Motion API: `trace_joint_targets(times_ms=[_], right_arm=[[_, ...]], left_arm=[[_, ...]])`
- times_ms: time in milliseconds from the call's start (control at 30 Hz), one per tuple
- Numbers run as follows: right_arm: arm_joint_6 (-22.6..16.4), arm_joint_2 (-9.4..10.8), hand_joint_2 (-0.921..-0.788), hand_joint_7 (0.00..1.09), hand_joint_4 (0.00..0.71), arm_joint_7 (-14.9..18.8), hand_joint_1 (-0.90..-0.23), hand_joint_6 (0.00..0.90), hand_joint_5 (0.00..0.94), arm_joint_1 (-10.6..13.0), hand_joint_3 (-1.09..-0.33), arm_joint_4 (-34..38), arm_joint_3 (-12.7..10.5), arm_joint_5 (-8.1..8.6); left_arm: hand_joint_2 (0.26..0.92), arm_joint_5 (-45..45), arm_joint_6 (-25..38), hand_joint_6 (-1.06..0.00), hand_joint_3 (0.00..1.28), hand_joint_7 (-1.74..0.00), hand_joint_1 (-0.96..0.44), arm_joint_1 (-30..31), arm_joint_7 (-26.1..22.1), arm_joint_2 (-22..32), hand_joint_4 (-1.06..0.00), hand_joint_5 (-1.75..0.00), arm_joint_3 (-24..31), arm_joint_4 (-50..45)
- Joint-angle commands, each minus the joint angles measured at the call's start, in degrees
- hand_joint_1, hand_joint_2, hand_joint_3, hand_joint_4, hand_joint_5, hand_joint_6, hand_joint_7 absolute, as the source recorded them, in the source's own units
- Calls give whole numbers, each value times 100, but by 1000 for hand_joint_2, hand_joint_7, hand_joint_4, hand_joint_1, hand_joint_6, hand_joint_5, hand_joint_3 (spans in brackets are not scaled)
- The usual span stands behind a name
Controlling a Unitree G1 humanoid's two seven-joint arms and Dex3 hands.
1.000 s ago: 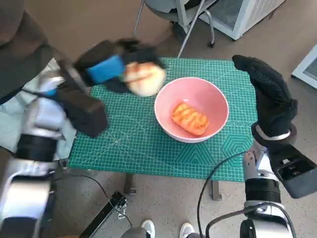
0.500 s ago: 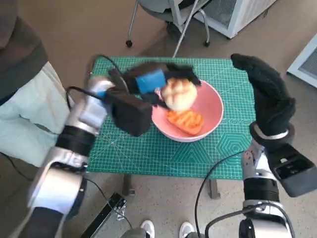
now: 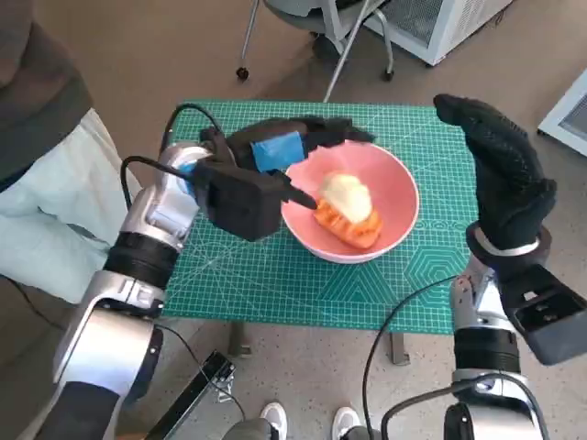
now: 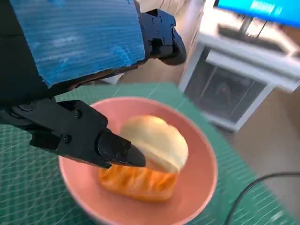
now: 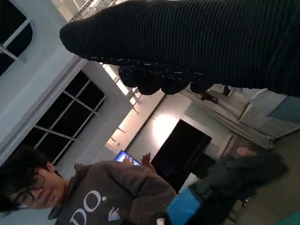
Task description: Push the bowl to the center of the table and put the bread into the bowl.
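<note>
The pink bowl [image 3: 396,213] stands on the green mat, a little right of its middle. Inside lies an orange grilled bread [image 3: 351,229], and a pale round bun [image 3: 347,192] rests on top of it. My left hand [image 3: 280,151] hovers over the bowl's far-left rim with its fingers spread and nothing in them. In the left wrist view one black finger [image 4: 89,138] points at the bun [image 4: 157,140], above the orange bread [image 4: 136,185] in the bowl [image 4: 206,183]. My right hand [image 3: 500,170] stands upright beside the bowl's right side, apart from it and holding nothing.
The green cutting mat [image 3: 229,270] covers the small table. A person [image 3: 37,137] sits close at the table's left edge. Chair legs [image 3: 344,55] and a white appliance [image 3: 440,27] stand beyond the far edge. A black cable [image 3: 394,321] hangs off the front edge.
My left hand carried the bun rightward from beside the bowl to over it and let go; the bun now lies on the orange bread. My right hand stayed raised.
</note>
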Motion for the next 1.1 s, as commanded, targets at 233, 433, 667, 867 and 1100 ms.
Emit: trace_joint_targets(times_ms=[233, 433, 667, 867, 1100], right_arm=[[245, 50, -921, 821, 360, -162, -572, 24, 4, 34, -655, -53, -8, 6], [365, 91, -921, 819, 360, -413, -571, 23, 3, 20, -657, -193, -13, -124], [502, 64, -921, 807, 350, -907, -563, 7, 1, -12, -686, -434, 1, -548], [549, 23, -921, 801, 345, -1253, -529, 0, 0, -68, -735, -596, 2, -870], [662, 4, -921, 789, 344, -1360, -510, -1, 0, -127, -753, -661, 44, -903]], left_arm=[[919, -1183, -383, -173, 137, -406, -620, 302, -53, -246, -193, -27, 891, 10], [921, -1844, -722, -339, 251, -354, -673, 732, 432, -552, -377, -53, 1518, -399], [921, -2548, -687, -277, 331, -501, -588, 1605, 996, -1139, -422, -39, 1887, -1864], [921, -2895, -298, -72, 369, -788, -523, 2338, 1413, -1506, -379, -11, 1945, -3043], [921, -3204, 154, -59, 318, -791, -506, 2749, 1472, -1615, -368, -5, 1997, -3619]])
